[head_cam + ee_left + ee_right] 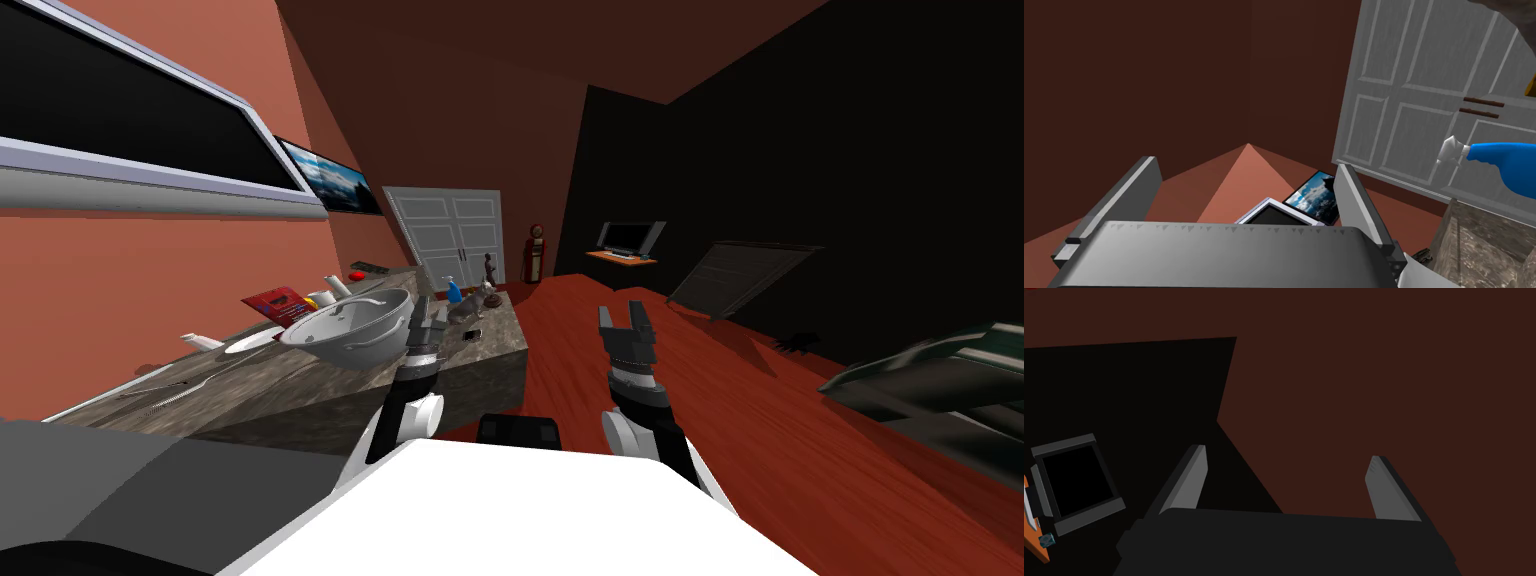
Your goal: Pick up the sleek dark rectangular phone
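The single small, dark, flat rectangular phone (472, 335) lies on the grey marbled stone counter (300, 390) near its end edge. It sits just beside the left gripper (428, 318), on that gripper's right, so the left arm is much the nearer. Its long axis is too small to read. Both the left gripper and the right gripper (627, 322) are released and empty, fingers spread.

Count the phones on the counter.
1: a small dark phone lies flat near the counter's end, close by the left gripper. A dark flat thing by the wall is too small to name; the bowl may hide more.
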